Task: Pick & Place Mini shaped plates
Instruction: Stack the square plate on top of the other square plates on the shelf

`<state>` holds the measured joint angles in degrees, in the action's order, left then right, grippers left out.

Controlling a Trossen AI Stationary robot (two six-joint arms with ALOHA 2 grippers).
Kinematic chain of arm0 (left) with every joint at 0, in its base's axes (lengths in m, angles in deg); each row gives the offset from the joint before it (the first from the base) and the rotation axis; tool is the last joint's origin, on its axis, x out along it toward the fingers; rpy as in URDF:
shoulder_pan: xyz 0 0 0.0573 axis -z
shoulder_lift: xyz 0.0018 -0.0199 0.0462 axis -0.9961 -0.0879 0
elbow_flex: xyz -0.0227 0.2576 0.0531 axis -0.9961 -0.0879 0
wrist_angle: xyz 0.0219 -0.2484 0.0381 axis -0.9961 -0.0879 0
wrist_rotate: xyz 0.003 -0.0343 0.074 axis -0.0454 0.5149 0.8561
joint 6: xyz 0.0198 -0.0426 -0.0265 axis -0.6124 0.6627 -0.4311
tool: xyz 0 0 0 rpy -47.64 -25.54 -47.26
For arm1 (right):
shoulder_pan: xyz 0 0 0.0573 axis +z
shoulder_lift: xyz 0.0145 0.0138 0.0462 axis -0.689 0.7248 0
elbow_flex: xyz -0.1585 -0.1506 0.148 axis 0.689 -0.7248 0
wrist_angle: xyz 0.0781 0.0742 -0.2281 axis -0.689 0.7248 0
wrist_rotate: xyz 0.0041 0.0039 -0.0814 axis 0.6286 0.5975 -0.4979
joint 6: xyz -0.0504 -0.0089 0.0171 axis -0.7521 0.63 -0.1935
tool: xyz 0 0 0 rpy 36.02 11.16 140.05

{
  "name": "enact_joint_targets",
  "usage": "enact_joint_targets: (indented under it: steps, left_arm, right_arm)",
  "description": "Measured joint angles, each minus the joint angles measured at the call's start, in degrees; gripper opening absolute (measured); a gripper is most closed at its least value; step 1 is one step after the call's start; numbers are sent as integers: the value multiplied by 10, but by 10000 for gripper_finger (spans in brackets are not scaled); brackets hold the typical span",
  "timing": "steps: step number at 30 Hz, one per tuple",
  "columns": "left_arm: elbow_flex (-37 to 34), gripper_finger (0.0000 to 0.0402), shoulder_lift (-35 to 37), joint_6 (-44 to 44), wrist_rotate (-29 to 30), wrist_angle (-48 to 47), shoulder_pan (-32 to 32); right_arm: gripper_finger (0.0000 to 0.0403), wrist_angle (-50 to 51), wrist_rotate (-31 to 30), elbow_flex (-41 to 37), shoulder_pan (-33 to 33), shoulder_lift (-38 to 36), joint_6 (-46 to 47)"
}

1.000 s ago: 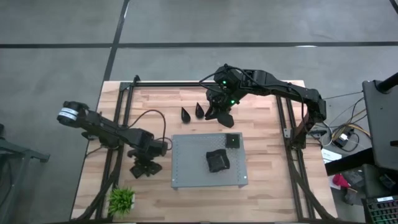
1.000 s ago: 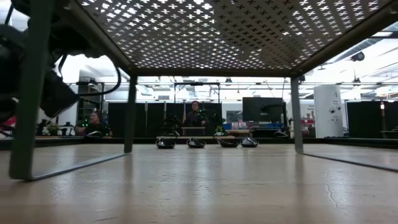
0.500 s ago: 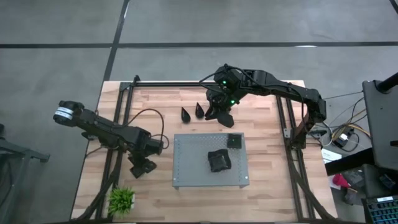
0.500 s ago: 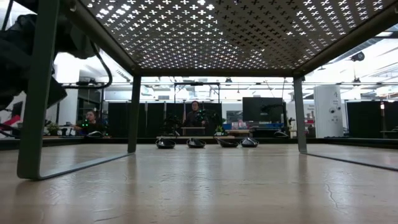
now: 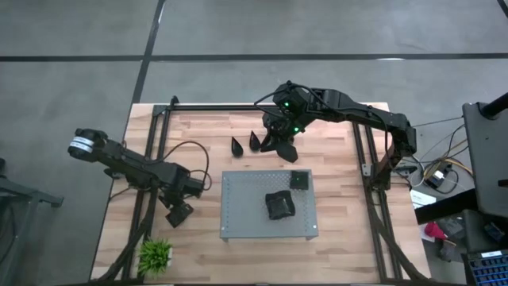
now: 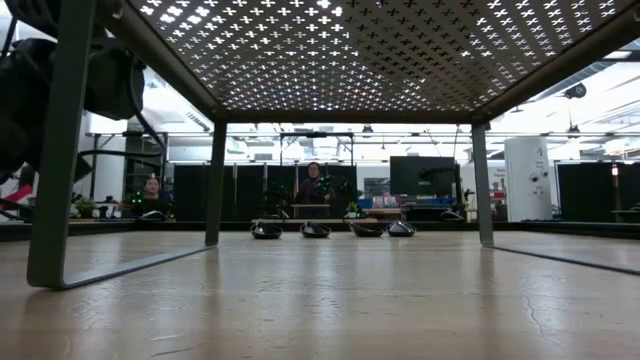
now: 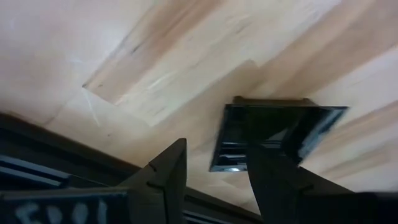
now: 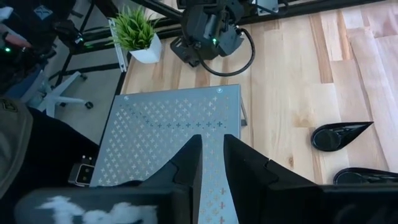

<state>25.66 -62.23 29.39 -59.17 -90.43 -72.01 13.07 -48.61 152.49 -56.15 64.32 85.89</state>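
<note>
One small square black raised-rim plate (image 7: 273, 134) lies on the wooden table (image 7: 155, 68) under my open left pincer (image 7: 217, 180), so I should centre, straddle its rim, then close gently.

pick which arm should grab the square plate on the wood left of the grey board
Left. The left tool is open right over the square plate; the right tool is across the table beside the teardrop plates.
</note>
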Motion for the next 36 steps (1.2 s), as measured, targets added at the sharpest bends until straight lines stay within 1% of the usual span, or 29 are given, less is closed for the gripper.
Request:
enact_joint_targets:
  steps: [5,8,16,23,27,30,36]
  left_arm:
    - [-7,156,0,-1,-3,5,0]
    - [-7,142,0,-8,-5,15,0]
    - [-17,76,0,-12,-3,33,0]
    - [-35,9,0,-15,-15,32,-1]
    - [-31,4,1,-11,-29,33,-1]
    - [-13,1,8,3,-23,23,-1]
    - [29,1,52,47,15,10,-1]
  right_arm:
    - [64,0,0,0,0,0,2]
    - [69,-3,0,0,0,0,2]
    - [77,-8,0,0,0,0,12]
    - [65,-9,0,0,0,0,12]
    - [61,-11,0,0,0,0,14]
    - [59,-11,0,0,0,0,16]
    - [61,-11,0,0,0,0,19]
